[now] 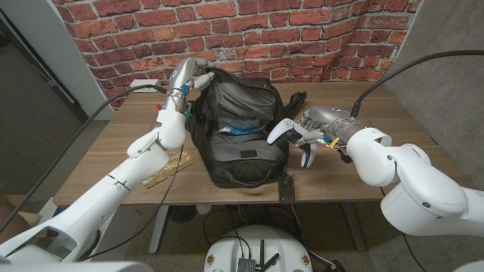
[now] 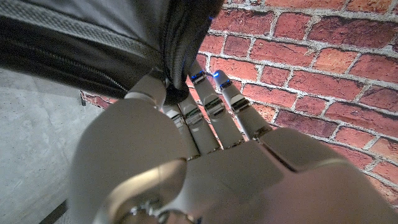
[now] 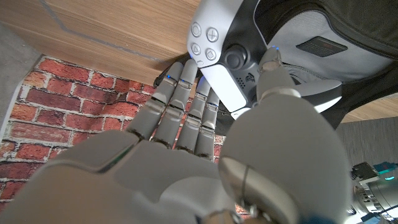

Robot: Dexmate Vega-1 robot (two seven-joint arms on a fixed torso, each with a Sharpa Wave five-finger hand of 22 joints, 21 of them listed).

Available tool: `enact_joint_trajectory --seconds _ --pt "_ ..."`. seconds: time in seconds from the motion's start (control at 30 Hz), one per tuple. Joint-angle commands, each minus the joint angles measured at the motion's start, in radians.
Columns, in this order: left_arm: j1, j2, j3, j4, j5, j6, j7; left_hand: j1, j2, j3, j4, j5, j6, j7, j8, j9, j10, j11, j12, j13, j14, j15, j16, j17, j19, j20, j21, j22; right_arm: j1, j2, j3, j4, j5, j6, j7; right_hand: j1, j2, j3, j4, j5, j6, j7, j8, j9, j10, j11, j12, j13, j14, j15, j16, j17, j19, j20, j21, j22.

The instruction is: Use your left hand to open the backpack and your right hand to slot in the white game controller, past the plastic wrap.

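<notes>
A black backpack lies on the wooden table with its top opening spread wide. My left hand grips the fabric rim at the bag's far left corner and holds it up. Inside the opening I see crinkled clear plastic wrap with a blue mark. My right hand holds the white game controller just at the bag's right side, level with the opening. In the right wrist view the controller sits pinched between thumb and fingers, close to the bag's grey lining.
A yellowish ruler-like strip lies on the table near the front left of the bag. A small white object rests at the back left by the brick wall. A black strap tag hangs over the front edge.
</notes>
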Motion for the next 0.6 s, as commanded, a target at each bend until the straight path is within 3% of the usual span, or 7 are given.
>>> enact_joint_trajectory --seconds 0.03,0.6 --pt "-0.003 0.0 -0.009 0.005 -0.019 -0.008 0.016 0.005 0.009 0.006 -0.001 0.007 0.003 0.007 0.008 0.001 0.006 0.0 0.007 0.004 0.01 -0.046 0.006 0.006 0.011 -0.137 0.005 0.004 0.011 0.072 -0.03 0.033 -0.06 0.019 0.04 0.056 0.131 0.008 -0.001 0.033 0.111 -0.103 0.007 0.004 0.149 -0.138 0.003 0.024 0.01 -0.151 -0.003 0.002 0.012 -0.126 0.006 0.005" --pt "-0.031 -0.028 0.0 0.016 -0.042 0.004 0.021 0.007 0.007 0.006 -0.002 0.008 0.003 0.01 0.007 0.002 0.01 0.0 0.008 0.004 0.017 -0.046 0.007 0.006 0.015 -0.136 0.006 0.004 -0.009 0.153 -0.018 0.085 -0.103 0.091 0.073 0.058 0.133 0.008 -0.001 0.034 0.113 -0.102 0.005 0.004 0.152 -0.138 0.0 0.027 0.013 -0.15 -0.006 0.004 0.012 -0.126 0.008 0.006"
